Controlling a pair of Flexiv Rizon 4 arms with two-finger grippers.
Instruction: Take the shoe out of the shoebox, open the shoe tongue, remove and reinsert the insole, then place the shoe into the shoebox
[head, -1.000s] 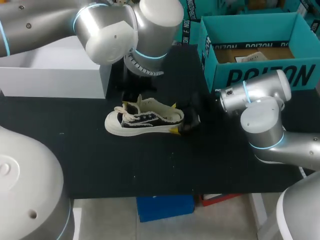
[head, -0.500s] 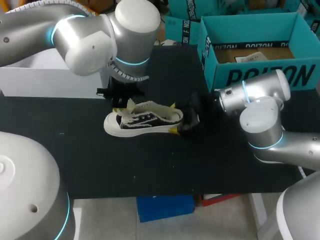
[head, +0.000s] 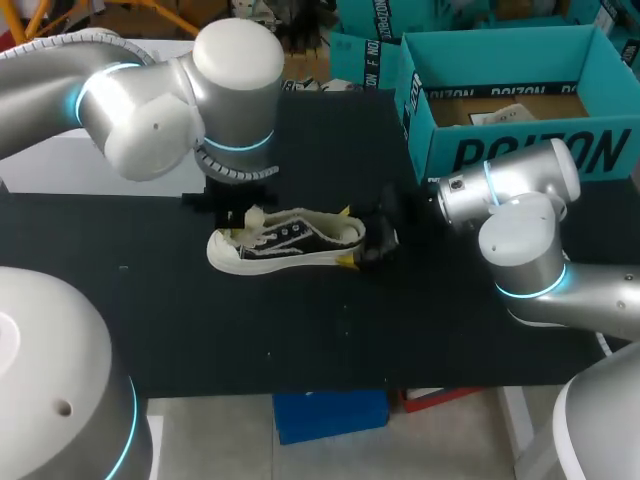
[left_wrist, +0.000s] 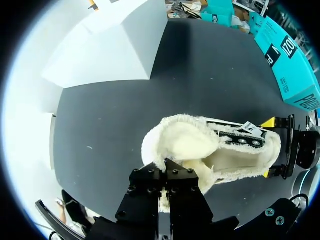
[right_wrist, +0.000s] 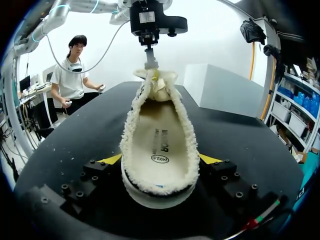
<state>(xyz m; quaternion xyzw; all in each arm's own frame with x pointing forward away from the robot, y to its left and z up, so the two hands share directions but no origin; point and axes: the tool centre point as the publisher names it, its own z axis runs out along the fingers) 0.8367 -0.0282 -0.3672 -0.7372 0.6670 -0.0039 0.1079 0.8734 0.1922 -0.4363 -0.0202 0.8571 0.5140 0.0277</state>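
1. Your shoe (head: 288, 240): black canvas, white sole, fleecy cream lining, upright on its sole.
2. Its tongue (left_wrist: 186, 142) is lifted forward toward the toe; the insole (right_wrist: 159, 142) lies inside.
3. Your teal shoebox (head: 520, 150) stands open, well apart.

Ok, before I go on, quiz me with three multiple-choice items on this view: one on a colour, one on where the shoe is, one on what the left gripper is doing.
1. What colour is the shoebox?
A. teal
B. red
C. yellow

2. Where is the shoe?
A. inside the shoebox
B. on the black table
C. lifted clear in the air

3. What is the state of the left gripper?
A. open above the shoe
B. shut on the tongue
C. shut on the shoebox's rim

Answers:
1 A: the shoebox's walls are teal.
2 B: the sole rests on the table, with the right gripper shut on the heel.
3 B: its fingers pinch the tongue from both sides.
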